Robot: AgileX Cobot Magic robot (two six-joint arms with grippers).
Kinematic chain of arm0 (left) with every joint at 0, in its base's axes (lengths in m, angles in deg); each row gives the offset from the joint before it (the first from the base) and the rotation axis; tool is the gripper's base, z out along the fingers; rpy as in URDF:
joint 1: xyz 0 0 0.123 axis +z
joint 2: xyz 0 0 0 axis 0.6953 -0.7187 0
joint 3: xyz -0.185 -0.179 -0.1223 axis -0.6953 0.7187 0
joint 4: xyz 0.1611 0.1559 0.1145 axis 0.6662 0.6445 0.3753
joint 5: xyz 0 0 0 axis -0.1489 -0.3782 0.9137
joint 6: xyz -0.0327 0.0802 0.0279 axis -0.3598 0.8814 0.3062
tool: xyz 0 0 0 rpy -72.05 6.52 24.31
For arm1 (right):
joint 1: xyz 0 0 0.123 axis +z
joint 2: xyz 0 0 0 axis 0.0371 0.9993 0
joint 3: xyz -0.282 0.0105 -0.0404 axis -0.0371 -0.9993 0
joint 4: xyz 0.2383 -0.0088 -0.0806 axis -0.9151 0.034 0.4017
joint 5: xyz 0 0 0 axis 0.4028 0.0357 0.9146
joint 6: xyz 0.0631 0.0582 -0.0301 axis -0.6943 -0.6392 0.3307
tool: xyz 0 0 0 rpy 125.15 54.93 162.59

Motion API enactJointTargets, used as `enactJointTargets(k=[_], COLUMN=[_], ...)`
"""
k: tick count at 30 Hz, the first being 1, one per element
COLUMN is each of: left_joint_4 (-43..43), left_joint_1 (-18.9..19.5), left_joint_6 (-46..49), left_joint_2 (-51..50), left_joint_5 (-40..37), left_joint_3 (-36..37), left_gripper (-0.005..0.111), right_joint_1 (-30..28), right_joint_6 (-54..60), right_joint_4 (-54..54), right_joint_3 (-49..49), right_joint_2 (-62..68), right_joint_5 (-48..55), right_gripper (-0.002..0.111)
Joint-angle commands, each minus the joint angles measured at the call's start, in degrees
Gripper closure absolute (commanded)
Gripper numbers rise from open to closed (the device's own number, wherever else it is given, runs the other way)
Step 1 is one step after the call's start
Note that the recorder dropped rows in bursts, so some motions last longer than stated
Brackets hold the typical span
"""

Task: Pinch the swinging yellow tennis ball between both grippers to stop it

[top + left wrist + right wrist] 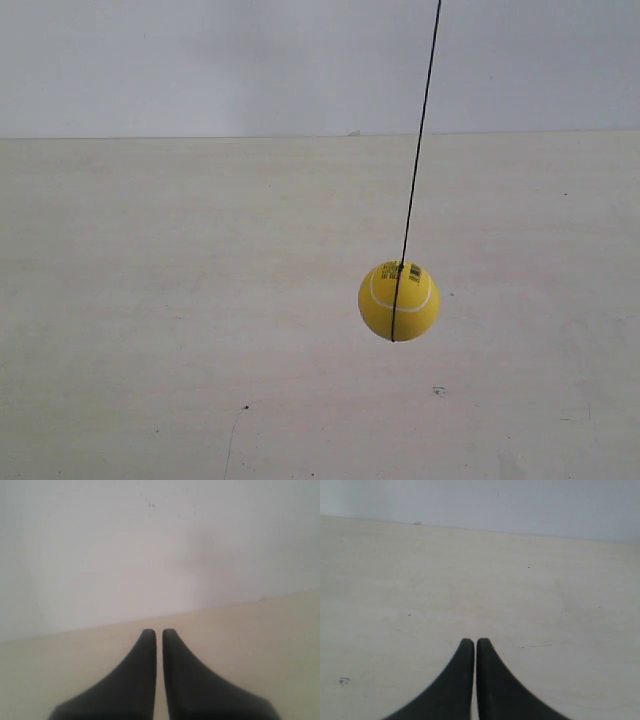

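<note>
The ball (399,300) hangs on a thin string (418,140) over the bench (150,300), away from its far edge, touching nothing. It looks light and springy, likely to squirt from an uneven squeeze: press opposite sides at mid-height. Only the exterior view shows it; the wrist views show the left hand (159,632) and right hand (475,641), each closed, empty.

Left gripper (159,635): two black tapered fingers (135,680) drawn together, thin slit between them, tips at 12 o'clock from the wrist, nothing held; right gripper (475,644): like black fingers (495,685), hairline slit, tips likewise, nothing held.
</note>
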Motion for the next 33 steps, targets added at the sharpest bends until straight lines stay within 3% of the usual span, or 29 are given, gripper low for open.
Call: enactJointTargets(k=[1,3,33], left_joint_4=[-1.9,-2.5,-2.5], left_joint_1=[0.1,0.1,0.1], left_joint_6=[-0.5,-0.5,-0.5], left_joint_2=[0.1,0.1,0.1], left_joint_5=[-10.5,-13.4,-12.5], left_joint_3=[0.3,0.3,0.3], left_gripper=[0.102,0.102,0.102], right_joint_1=[-0.2,-0.2,-0.2], right_joint_6=[0.6,0.6,0.4], right_joint_4=[-0.1,-0.1,-0.1], right_joint_3=[0.0,0.0,0.0], right_joint_2=[-0.3,-0.3,-0.3], right_joint_5=[-0.2,-0.2,-0.2], right_gripper=[0.108,0.108,0.108])
